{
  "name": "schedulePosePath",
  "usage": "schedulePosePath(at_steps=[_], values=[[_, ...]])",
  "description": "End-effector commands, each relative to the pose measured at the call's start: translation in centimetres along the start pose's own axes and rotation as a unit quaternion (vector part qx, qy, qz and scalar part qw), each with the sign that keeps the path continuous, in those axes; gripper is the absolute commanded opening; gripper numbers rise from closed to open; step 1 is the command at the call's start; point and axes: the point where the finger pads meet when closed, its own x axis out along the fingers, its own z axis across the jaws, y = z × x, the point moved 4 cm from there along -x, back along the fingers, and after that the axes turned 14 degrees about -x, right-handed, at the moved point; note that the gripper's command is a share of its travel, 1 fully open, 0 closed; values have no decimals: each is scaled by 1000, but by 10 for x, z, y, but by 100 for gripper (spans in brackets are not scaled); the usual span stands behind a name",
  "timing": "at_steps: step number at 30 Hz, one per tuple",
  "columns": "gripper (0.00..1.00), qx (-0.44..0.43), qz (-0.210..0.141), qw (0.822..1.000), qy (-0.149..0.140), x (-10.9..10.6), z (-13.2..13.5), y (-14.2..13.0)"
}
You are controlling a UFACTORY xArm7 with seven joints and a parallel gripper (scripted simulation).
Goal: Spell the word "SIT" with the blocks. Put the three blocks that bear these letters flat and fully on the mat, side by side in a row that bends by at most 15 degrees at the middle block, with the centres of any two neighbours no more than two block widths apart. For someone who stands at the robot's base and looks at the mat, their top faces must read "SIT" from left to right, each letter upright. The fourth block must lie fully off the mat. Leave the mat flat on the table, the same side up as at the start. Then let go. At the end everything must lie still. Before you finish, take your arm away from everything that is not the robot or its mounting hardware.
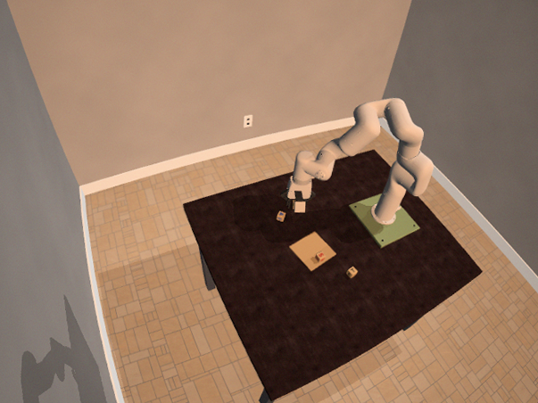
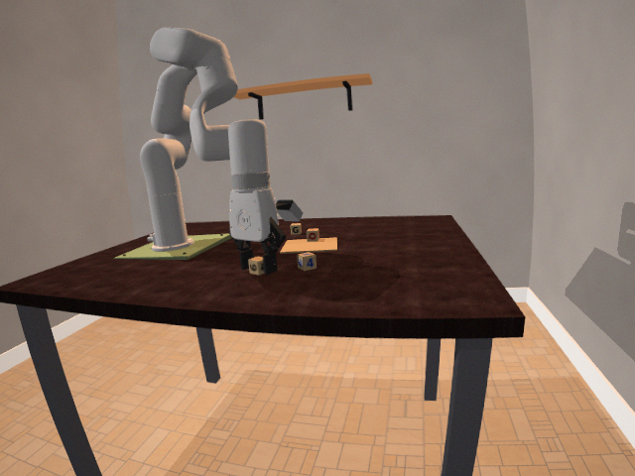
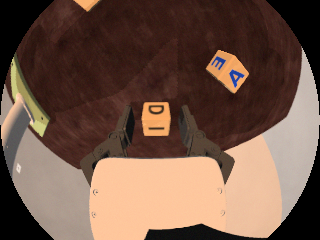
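The claw (image 1: pixel 290 208) (image 2: pixel 258 267) (image 3: pixel 156 113) points down over the desk (image 1: pixel 328 322) (image 2: pixel 384 292) (image 3: pixel 100 50), its fingers moderately wide and gripping nothing. Between them sits the D/I block (image 2: pixel 255 266) (image 3: pixel 156 119), with a gap showing on either side in the wrist view. That view shows a dark D and a dark I on two of its faces; the block rests on the desk, off the mat.

Just beyond the claw, apart from it, the blue-lettered block (image 1: pixel 281 215) (image 2: pixel 307 262) (image 3: pixel 228 71) also lies off the mat. It shows E and A to the wrist view and a 4 to the exterior one.

Farther out is the orange mat (image 1: pixel 304 247) (image 2: pixel 308 247) (image 3: pixel 87 4), lying flat. It bears the S block (image 1: pixel 320 256) (image 2: pixel 313 234), a red S visible from the top view, near one edge.

Past the mat, the G block (image 1: pixel 352 272) (image 2: pixel 295 228) stands directly on the desk, a dark G facing the exterior view. The arm's foot is mounted on a green plate (image 1: pixel 409 226) (image 2: pixel 197 251) (image 3: pixel 42 122), well apart from the claw. A wooden shelf (image 2: pixel 308 84) hangs on the wall.
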Motion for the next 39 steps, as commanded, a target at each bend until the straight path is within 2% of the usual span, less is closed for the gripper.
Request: schedulePosePath(at_steps=[1, 23, 24, 39], values=[[69, 0, 0, 1000, -2, -1, 1, 0], [69, 0, 0, 1000, -2, -1, 1, 0], [47, 0, 0, 1000, -2, -1, 1, 0], [47, 0, 0, 1000, -2, -1, 1, 0]])
